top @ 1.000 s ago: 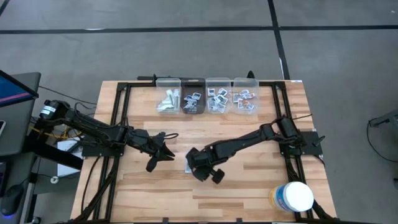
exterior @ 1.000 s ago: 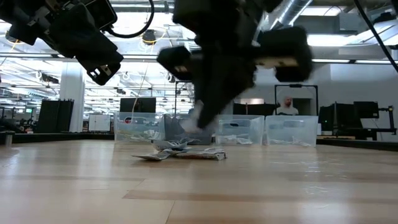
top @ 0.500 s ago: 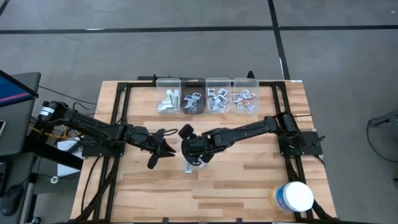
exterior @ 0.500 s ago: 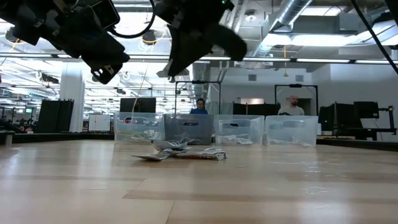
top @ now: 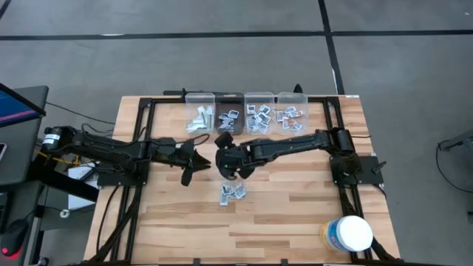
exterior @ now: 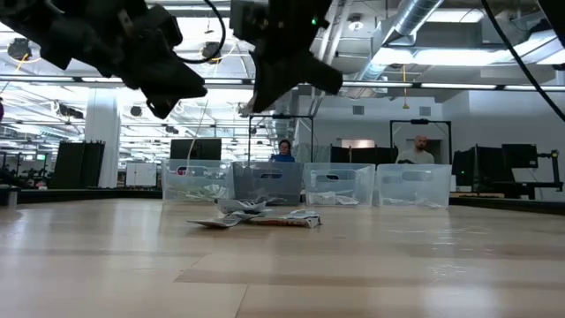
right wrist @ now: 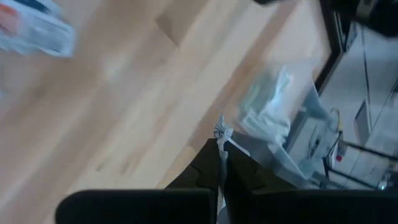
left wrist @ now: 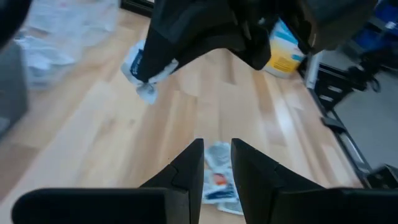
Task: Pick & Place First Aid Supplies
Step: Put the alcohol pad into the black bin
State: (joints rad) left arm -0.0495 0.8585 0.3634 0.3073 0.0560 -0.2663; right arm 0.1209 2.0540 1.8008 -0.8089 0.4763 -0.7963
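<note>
Several small white-grey first aid packets lie in a loose pile (top: 233, 192) mid-table, also seen in the low view as the pile (exterior: 256, 216). Along the far edge stand several clear bins (top: 244, 114) with sorted packets. My right gripper (top: 223, 146) hangs high between the pile and the bins, shut on one small white packet (right wrist: 221, 132). My left gripper (top: 192, 164) hovers to its left, open, with nothing between its fingers (left wrist: 193, 165). My right gripper pinches the white packet by one end (right wrist: 221, 144) between its two fingers. The packet's other end (left wrist: 144, 87) sticks out past the fingertips. The fingers slant down toward the far left bin. The packet is lifted clear, high above the table (exterior: 244, 108).
A large white tub with a yellow label (top: 347, 233) stands at the near right corner. A black frame (top: 140, 133) runs around the table's sides. Bare wood lies near the front edge (exterior: 282, 274). People stand in the room behind the bins (exterior: 415, 150).
My right gripper has risen from the pile and gone toward the table's far edge, turning as it went, with the white packet lifted clear. My left gripper has swung a little toward the far edge. The pile has stayed where it was.
</note>
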